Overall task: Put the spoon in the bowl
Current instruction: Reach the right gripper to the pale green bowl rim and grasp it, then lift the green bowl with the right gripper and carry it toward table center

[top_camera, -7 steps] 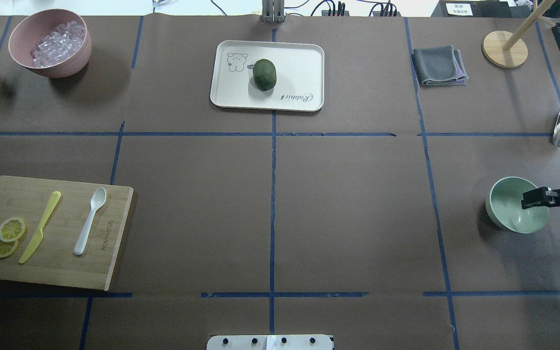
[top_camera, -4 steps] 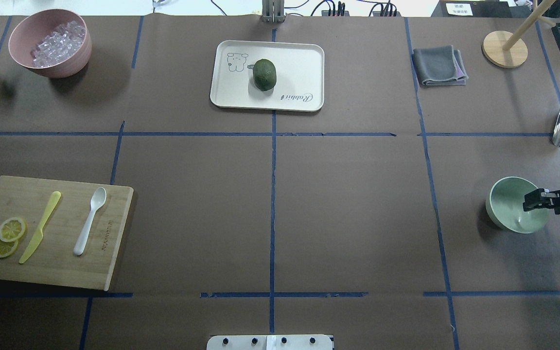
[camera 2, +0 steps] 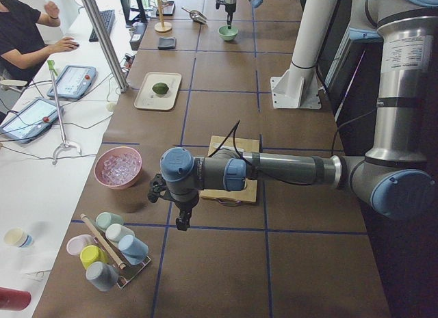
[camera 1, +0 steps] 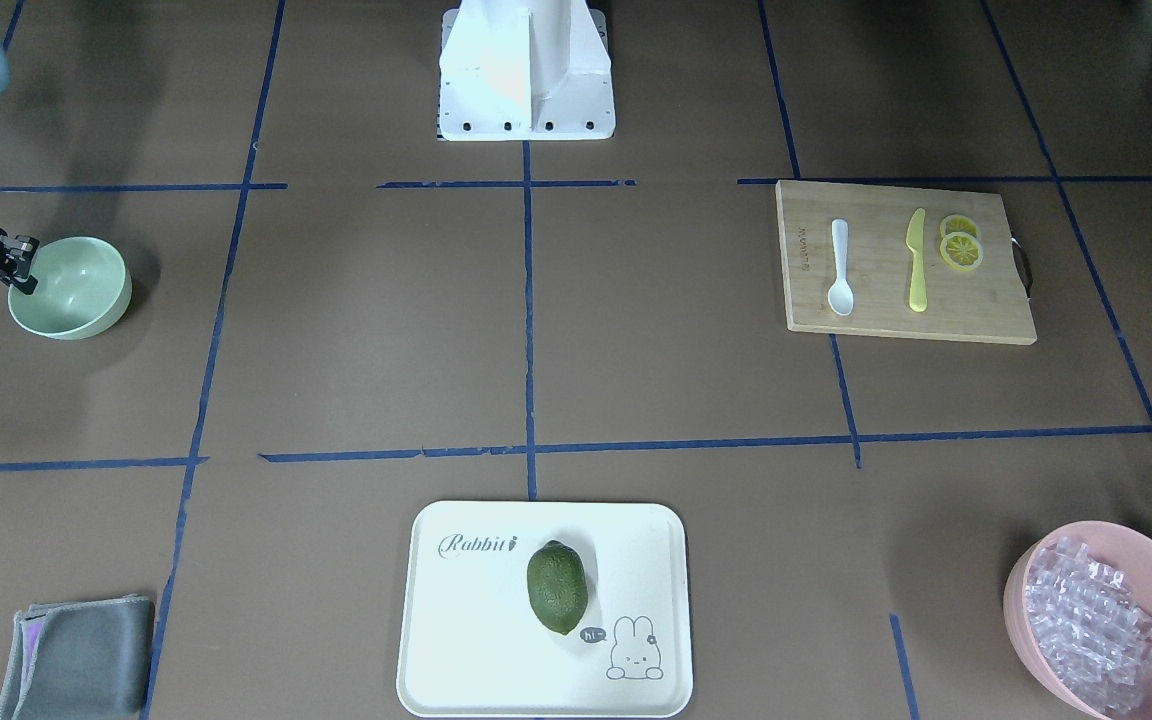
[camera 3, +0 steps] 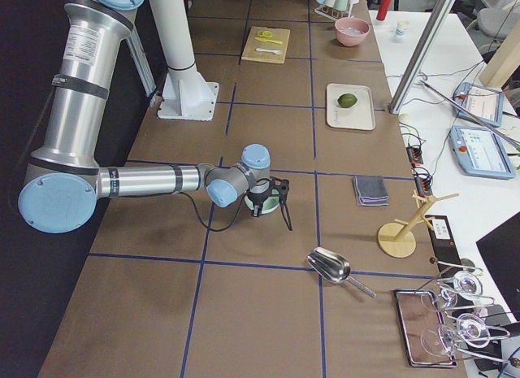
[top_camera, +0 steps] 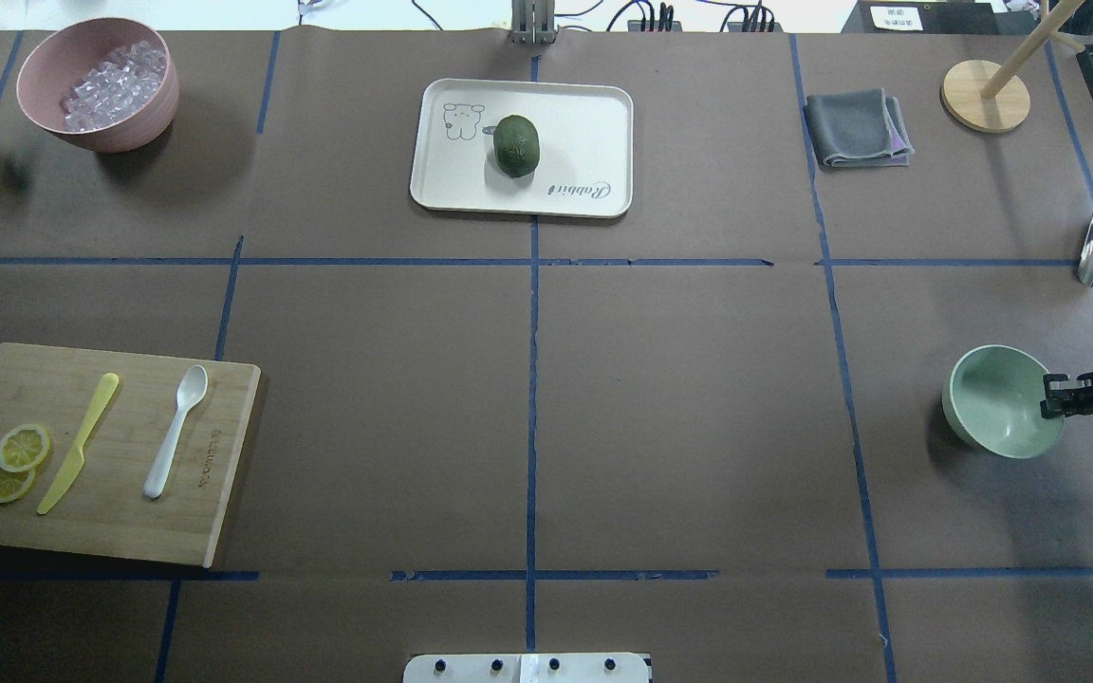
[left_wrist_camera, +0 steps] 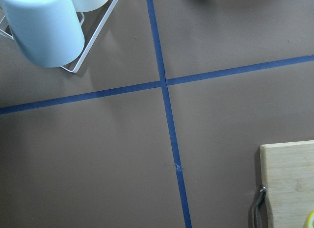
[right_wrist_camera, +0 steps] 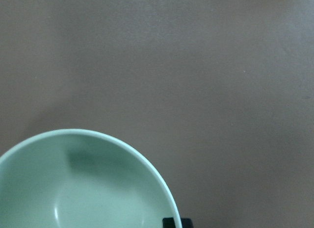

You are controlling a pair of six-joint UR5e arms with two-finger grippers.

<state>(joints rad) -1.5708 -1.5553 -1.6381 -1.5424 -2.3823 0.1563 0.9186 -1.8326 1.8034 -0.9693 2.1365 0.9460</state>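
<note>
Spoon (top_camera: 176, 432) and bowl (top_camera: 994, 398), well apart.
My white spoon lies flat on the wooden board, scoop pointing away from me; my mint-green bowl sits upright, far to my right on the tabletop.

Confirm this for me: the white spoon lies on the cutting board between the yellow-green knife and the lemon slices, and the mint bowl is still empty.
One detail is off. On the cutting board the knife lies between the spoon and the lemon slices, so the spoon is on the outside. The overhead exterior view shows this. The rest holds: the mint bowl is empty.
</note>
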